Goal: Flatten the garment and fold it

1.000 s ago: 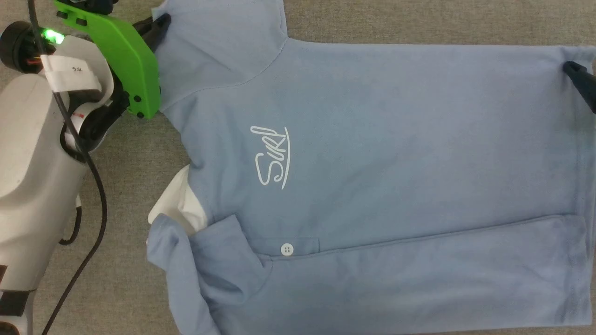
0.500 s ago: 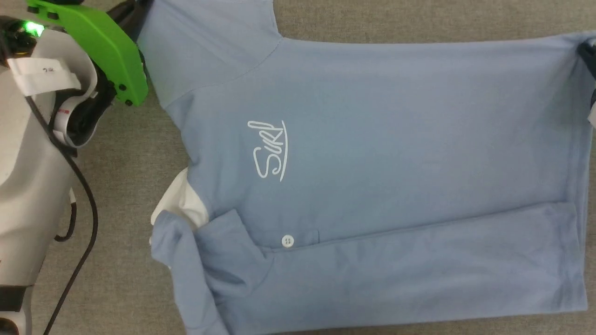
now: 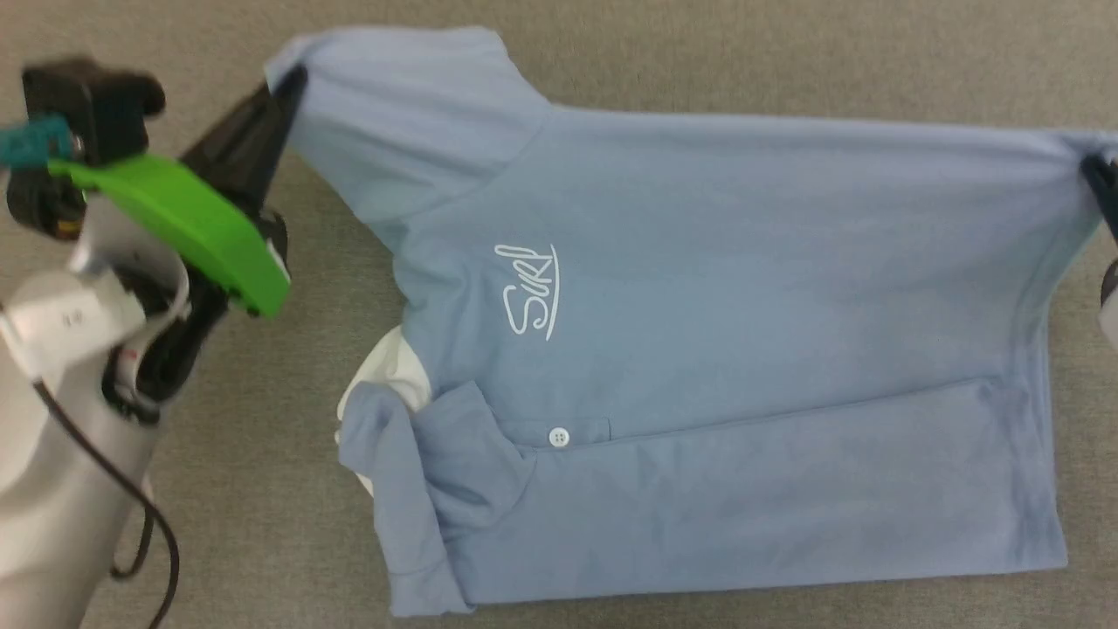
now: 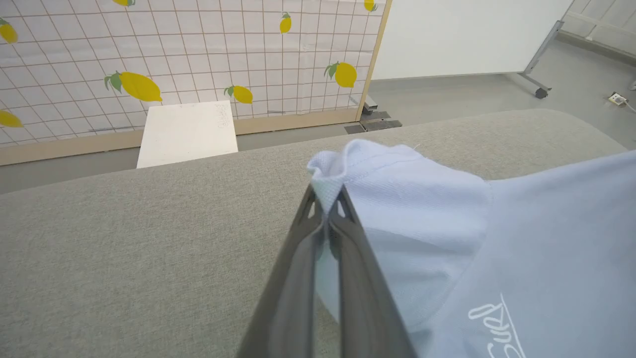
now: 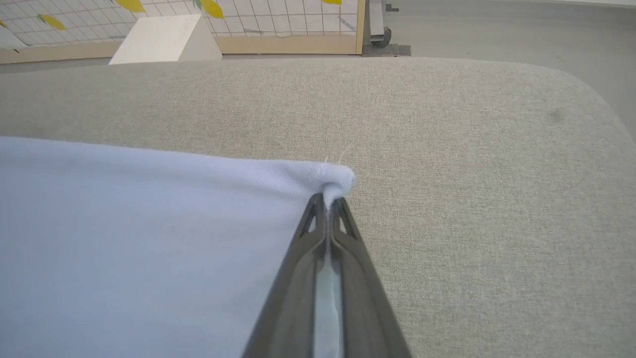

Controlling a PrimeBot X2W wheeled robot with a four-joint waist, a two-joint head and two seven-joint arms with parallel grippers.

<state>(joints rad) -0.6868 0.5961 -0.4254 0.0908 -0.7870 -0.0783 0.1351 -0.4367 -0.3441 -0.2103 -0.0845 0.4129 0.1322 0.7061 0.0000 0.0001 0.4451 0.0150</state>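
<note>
A light blue short-sleeved polo shirt [image 3: 699, 306] lies on the grey fabric-covered bench [image 3: 786, 52]. It is turned sideways, and its white cursive chest logo [image 3: 530, 291] faces up. On the left of the logo is the shirt's white collar [image 3: 389, 380], partly covered by bunched blue cloth. Just below the logo, nearer the robot, is a small white button [image 3: 559, 437]. From beside that button a long folded edge runs away to the right of the logo toward the hem. The strip of shirt below this edge is doubled over the front.

Up and to the left of the logo, the left gripper [image 3: 288, 83] has its dark fingers pressed together on the edge of the far sleeve. The left wrist view shows a nub of cloth pinched at the left gripper's fingertips [image 4: 326, 191], and the sleeve is lifted well off the bench. A bright green plastic cover [image 3: 183, 231] on that arm's wrist sits well to the left of the logo.

Far to the right of the logo, the right gripper [image 3: 1096, 175] is clamped on the far hem corner. In the right wrist view its fingers [image 5: 328, 199] are closed with a small tuft of blue fabric bulging past the tips. Between the two grips, the shirt's far edge is drawn out nearly straight.
</note>
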